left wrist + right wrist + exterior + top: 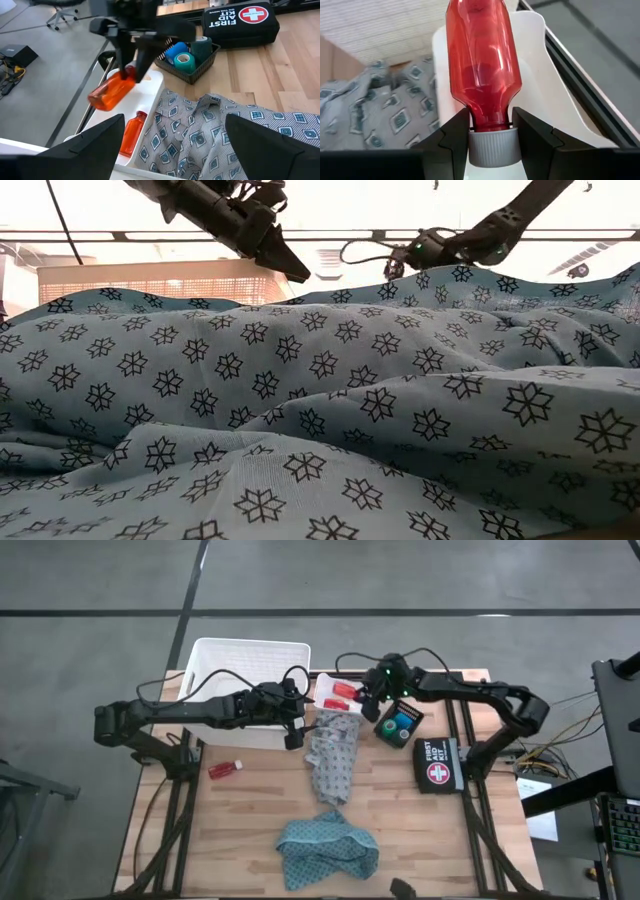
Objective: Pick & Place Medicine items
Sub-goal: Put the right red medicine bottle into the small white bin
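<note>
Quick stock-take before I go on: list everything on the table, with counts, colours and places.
Red bottles: three; one held above white tray, one lying in tray, one left on table.
White tray: one, back centre.
White basket: one, back left.
Black mesh basket: one, with blue roll and green rolls.
First-aid pouch: one, black, right.
Cloths: grey, centre; teal, front.
Left claw: open, near grey cloth.
Right claw: gripping bottle neck.

The right arm reaches in from its side with its tool (490,132) pinched on a red bottle (482,60) at the neck, while the left arm stretches toward it, its tool (293,737) spread wide and hanging free.
</note>
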`<state>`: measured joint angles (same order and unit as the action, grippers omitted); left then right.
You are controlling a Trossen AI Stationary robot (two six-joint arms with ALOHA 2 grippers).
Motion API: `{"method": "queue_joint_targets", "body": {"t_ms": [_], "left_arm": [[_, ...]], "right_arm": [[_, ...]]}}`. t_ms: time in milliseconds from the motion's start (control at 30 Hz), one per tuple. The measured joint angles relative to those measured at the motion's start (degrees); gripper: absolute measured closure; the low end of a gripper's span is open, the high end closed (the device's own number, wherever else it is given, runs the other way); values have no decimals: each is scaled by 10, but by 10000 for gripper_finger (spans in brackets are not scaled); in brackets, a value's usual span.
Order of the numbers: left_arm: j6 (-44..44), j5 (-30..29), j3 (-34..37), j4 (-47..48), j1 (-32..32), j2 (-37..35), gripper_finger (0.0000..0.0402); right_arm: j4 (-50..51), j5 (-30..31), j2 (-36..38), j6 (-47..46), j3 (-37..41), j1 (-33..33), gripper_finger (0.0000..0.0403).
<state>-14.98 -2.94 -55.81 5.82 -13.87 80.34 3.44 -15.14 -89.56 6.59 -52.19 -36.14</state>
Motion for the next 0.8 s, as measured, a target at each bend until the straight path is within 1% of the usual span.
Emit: {"method": "queue_joint_targets", "body": {"t_ms": [167, 300, 433, 600, 800], "left_arm": [[0, 0, 0, 0, 0, 0, 55], [0, 0, 0, 0, 0, 0, 54], [0, 0, 0, 0, 0, 0, 55], [0, 0, 0, 0, 0, 0, 54], [0, 0, 0, 0, 0, 0, 54]], "right_arm": [[78, -10, -61, 12, -75, -16, 268], [149, -14, -113, 33, -134, -17, 268], [194, -14, -158, 39, -178, -16, 268], [203, -14, -187, 39, -205, -20, 268], [203, -14, -191, 38, -200, -20, 268]]}}
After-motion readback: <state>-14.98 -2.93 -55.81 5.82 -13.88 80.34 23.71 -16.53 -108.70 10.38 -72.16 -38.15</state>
